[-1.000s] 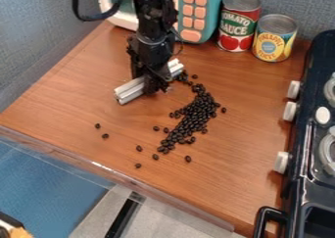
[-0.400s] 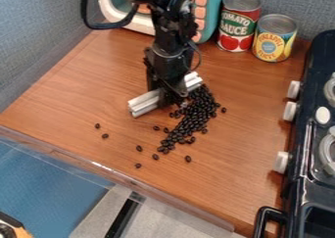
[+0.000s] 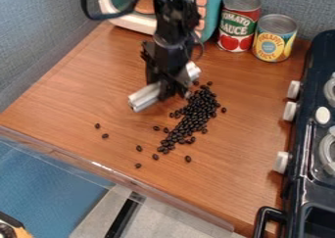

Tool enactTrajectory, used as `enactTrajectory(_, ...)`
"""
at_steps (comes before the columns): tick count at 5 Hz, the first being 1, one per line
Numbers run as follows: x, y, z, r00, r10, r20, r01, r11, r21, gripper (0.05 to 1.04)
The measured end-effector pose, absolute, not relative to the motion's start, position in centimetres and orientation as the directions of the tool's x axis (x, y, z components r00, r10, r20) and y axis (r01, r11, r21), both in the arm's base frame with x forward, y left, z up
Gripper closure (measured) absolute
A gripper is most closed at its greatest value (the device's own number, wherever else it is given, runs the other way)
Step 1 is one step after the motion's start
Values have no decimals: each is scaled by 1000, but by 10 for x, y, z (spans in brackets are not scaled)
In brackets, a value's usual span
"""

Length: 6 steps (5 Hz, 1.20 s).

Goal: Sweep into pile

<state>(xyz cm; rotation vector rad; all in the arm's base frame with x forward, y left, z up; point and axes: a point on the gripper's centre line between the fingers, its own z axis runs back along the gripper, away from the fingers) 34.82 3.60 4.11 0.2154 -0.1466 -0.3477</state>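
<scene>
On the wooden worktop (image 3: pixel 242 183), dark beans (image 3: pixel 198 113) lie in a long heap, just beside a white bar (image 3: pixel 144 96). The end effector (image 3: pixel 169 88) is closed on the bar's middle, a good spot to hold it. The bar looks stiff and light. The beans look hard, tiny and likely to roll, so push softly. One bar, two cans (image 3: pixel 239 24), two beans far left; the heap has too many to count.

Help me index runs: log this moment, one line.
gripper: holding white bar | dark beans: elongated heap | strays: scattered outside heap | sweep: unfinished
</scene>
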Motion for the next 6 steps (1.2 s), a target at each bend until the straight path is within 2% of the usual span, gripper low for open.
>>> enactTrajectory(1,344,77,70,983,-97,157,63,976,208,700)
enactTrajectory(2,336,88,74,989,-57,136,30,981,193,699)
enactTrajectory(3,311,108,59,997,30,72,-44,979,198,699)
enactTrajectory(4,287,126,42,987,149,52,-156,968,195,699)
enactTrajectory(5,270,132,28,991,131,24,-132,961,243,699)
enactTrajectory(6,258,142,16,984,170,47,-177,953,246,700)
